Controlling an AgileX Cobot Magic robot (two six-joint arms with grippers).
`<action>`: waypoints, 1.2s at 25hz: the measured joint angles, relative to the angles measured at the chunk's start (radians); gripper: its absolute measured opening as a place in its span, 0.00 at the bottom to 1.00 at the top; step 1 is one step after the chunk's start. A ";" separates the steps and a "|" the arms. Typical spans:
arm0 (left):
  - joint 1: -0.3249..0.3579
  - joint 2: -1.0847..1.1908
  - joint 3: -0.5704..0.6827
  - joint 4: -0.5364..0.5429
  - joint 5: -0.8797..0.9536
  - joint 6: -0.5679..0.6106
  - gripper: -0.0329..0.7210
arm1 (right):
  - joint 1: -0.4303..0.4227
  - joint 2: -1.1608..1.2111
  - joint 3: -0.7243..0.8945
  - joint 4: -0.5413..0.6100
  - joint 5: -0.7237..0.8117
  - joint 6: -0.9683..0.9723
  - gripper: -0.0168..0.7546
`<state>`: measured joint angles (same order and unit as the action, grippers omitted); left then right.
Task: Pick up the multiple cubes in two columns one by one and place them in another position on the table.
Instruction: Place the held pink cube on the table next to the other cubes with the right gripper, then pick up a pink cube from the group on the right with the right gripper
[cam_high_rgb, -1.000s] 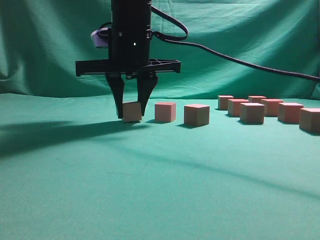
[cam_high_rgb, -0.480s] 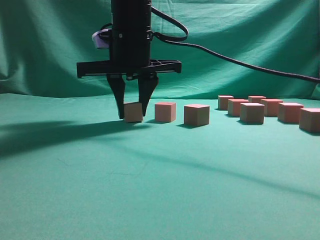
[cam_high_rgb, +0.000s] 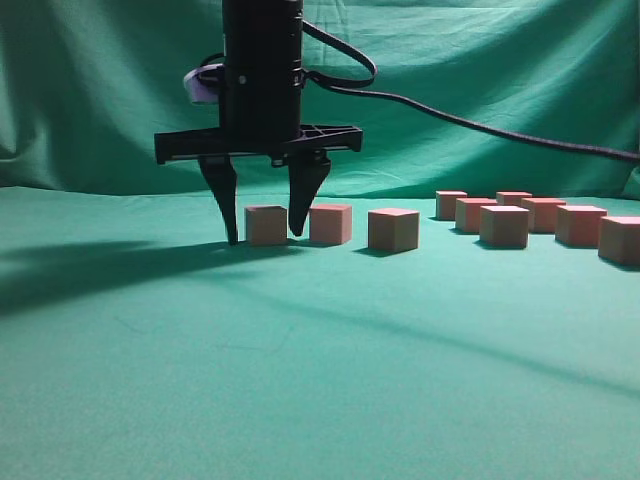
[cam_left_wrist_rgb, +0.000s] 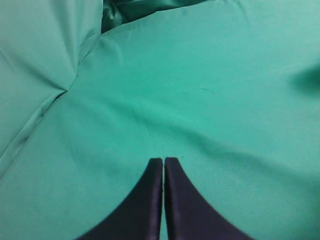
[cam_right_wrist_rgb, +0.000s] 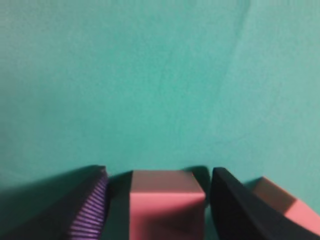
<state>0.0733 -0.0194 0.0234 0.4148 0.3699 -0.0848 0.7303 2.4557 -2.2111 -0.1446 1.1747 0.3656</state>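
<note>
A pinkish-red cube (cam_high_rgb: 266, 224) is seen resting on the teal-green table (cam_high_rgb: 300, 380), set between the spread fingers of the right gripper (cam_high_rgb: 265, 232). The gripper is held upright, pointing straight down, with its fingertips at table level. A gap is visible on each side of the cube, so it is not clamped. In the right wrist view the same cube (cam_right_wrist_rgb: 166, 203) is shown between a purple-ribbed fingertip pad (cam_right_wrist_rgb: 90, 212) on one side and a dark finger (cam_right_wrist_rgb: 240, 212) on the other, with dark gaps separating it from both.

Just beside this cube, a second cube (cam_high_rgb: 331, 223) and a third cube (cam_high_rgb: 393, 229) are lined up in a row, each slightly apart from its neighbour. A corner of the second cube (cam_right_wrist_rgb: 280, 200) is caught beyond the dark finger in the wrist view.

Well apart to the right, seven more cubes are arranged in two columns receding from the camera; the nearest cube (cam_high_rgb: 620, 240) is cut by the frame edge.

A black cable (cam_high_rgb: 480, 125) is draped from the arm toward the right edge, against the green backdrop (cam_high_rgb: 100, 90).

The left gripper (cam_left_wrist_rgb: 163, 161) is seen above bare, wrinkled cloth, its two dark fingers pressed together with nothing between them.
</note>
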 joint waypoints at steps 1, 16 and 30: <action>0.000 0.000 0.000 0.000 0.000 0.000 0.04 | 0.000 0.000 0.000 0.000 -0.011 -0.010 0.57; 0.000 0.000 0.000 0.000 0.000 0.000 0.04 | 0.000 -0.013 -0.425 -0.023 0.052 -0.121 0.55; 0.000 0.000 0.000 0.000 0.000 0.000 0.04 | -0.209 -0.606 -0.151 0.092 0.100 -0.204 0.55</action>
<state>0.0733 -0.0194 0.0234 0.4148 0.3699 -0.0848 0.5209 1.8495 -2.3626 -0.0523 1.2746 0.1619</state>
